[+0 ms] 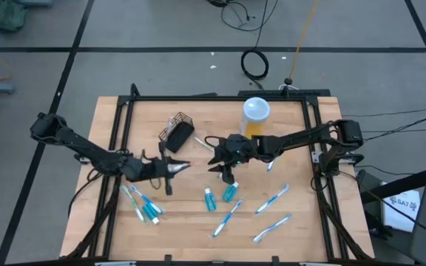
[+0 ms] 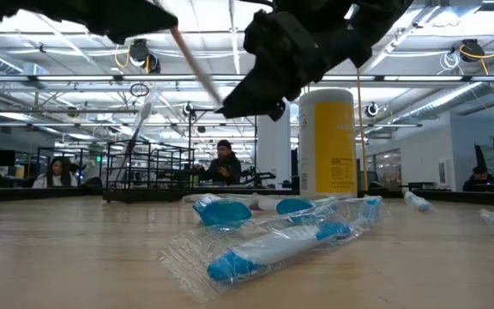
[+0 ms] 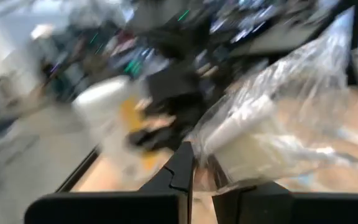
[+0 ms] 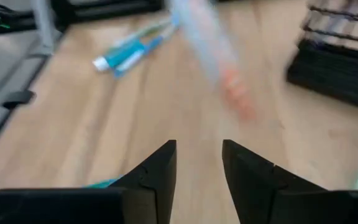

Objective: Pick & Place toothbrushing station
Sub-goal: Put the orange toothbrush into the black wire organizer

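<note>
The yellow canister (image 1: 255, 117) with a white lid stands upright at the table's (image 1: 183, 229) far side. The black mesh basket (image 1: 177, 133) stands upright left of it; I cannot tell what it holds. The left gripper (image 1: 176, 168) pinches a plastic-wrapped toothbrush (image 3: 272, 134) near the basket. The right gripper (image 1: 220, 159) hovers parted, empty. Other toothbrushes (image 1: 271, 199) and teal tubes (image 1: 230, 192) lie scattered nearer the front.

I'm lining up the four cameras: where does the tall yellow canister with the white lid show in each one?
High view: yellow canister at the table's far edge, right of the black basket.
Low view: upright, right of centre.
Left wrist view: blurred white-and-yellow shape, left of centre.
Right wrist view: not in it.
Shared landmark: the black basket.
</note>
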Controlling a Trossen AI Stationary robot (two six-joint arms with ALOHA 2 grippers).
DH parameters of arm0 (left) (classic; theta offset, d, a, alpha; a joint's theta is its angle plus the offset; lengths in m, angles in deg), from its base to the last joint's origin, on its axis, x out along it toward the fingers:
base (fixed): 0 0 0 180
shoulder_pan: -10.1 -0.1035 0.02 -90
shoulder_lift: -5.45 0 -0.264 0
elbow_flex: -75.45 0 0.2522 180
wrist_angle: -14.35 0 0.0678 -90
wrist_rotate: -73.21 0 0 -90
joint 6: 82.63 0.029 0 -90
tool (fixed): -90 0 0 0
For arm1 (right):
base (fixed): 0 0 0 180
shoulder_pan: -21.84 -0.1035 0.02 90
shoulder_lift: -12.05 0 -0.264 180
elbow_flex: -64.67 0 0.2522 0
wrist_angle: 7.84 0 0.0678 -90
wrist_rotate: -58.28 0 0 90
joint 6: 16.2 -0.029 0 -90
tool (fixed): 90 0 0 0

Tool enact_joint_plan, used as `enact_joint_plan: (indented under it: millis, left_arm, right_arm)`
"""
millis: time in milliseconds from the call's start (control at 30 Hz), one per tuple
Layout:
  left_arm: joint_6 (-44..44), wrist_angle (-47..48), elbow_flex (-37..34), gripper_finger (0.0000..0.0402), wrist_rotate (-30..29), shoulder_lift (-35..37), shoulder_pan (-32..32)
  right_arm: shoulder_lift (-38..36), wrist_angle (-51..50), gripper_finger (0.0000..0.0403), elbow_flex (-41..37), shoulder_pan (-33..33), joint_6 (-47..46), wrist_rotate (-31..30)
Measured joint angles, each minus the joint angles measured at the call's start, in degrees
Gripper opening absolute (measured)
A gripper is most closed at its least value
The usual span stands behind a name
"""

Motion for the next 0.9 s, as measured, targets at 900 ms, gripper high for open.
enact_joint_plan:
  millis: [900]
  left_arm:
    - [-51.1, 76.5, 24.4, 0.0019, -11.5, 4.2, -11.5]
  right_arm:
    - [0.1, -1.9, 0.0125, 0.0, -0.1, -0.5, -2.0]
